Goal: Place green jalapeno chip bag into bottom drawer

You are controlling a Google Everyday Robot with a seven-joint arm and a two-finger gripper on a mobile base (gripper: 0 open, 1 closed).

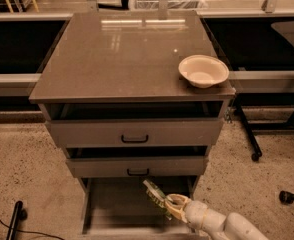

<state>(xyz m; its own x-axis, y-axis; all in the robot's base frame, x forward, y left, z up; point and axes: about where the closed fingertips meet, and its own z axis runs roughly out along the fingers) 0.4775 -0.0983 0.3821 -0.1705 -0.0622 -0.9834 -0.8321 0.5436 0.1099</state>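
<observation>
This looks like a lab or office test space rather than a home. A grey drawer cabinet (137, 134) with a plain worktop (122, 59) stands on speckled floor (17, 159) between long metal-framed benches (17, 77). A caster (285, 197) rests nearby. The robot's tool (173, 203) grips a bag (154, 193) over the open bottom drawer (117, 206).

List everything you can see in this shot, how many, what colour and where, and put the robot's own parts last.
cabinet: one, grey-brown top, centre of view
bowl: one, cream, front right corner of the cabinet top
upper drawers: two, grey with black handles, both slightly open
bottom drawer: one, grey, pulled out at the cabinet's foot
green jalapeno chip bag: one, green, above the bottom drawer, held by the gripper
wire basket: one, white, behind the cabinet
gripper: one, cream, shut on the bag, over the drawer's right side
arm: one, white, reaching in from lower right
</observation>
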